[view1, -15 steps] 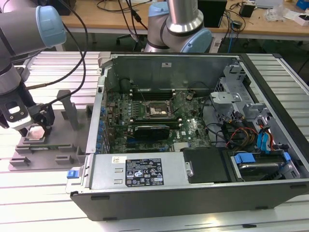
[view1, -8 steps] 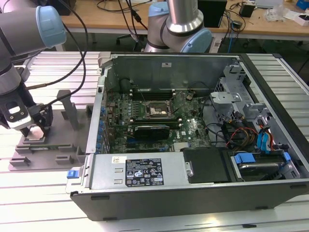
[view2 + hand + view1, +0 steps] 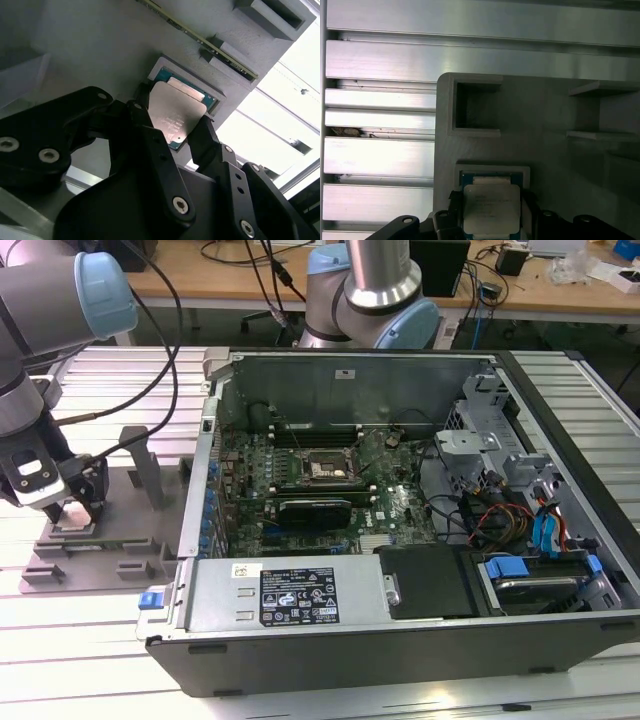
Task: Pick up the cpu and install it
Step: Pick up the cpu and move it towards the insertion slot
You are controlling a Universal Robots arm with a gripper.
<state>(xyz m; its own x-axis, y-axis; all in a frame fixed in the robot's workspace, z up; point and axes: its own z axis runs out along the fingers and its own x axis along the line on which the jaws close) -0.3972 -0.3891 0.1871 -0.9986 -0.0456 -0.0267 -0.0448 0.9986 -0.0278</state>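
In the second wrist view the gripper [image 3: 171, 121] is closed on the cpu [image 3: 176, 111], fingers pressing two opposite edges. The cpu sits at a recess in the grey tray [image 3: 545, 115] on the ribbed worktop [image 3: 380, 60]. Beyond, toward the exterior view's right, lies the open case [image 3: 400, 625].

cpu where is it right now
The cpu is at the grey fixture tray's square recess, under the gripper, on the exterior view's left, outside the computer case.

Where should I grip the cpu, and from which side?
Probably by two opposite edges, straight down from above: the cpu lies flat, silver top up, in a shallow recess of the grey tray, so only its thin edges can be pinched.
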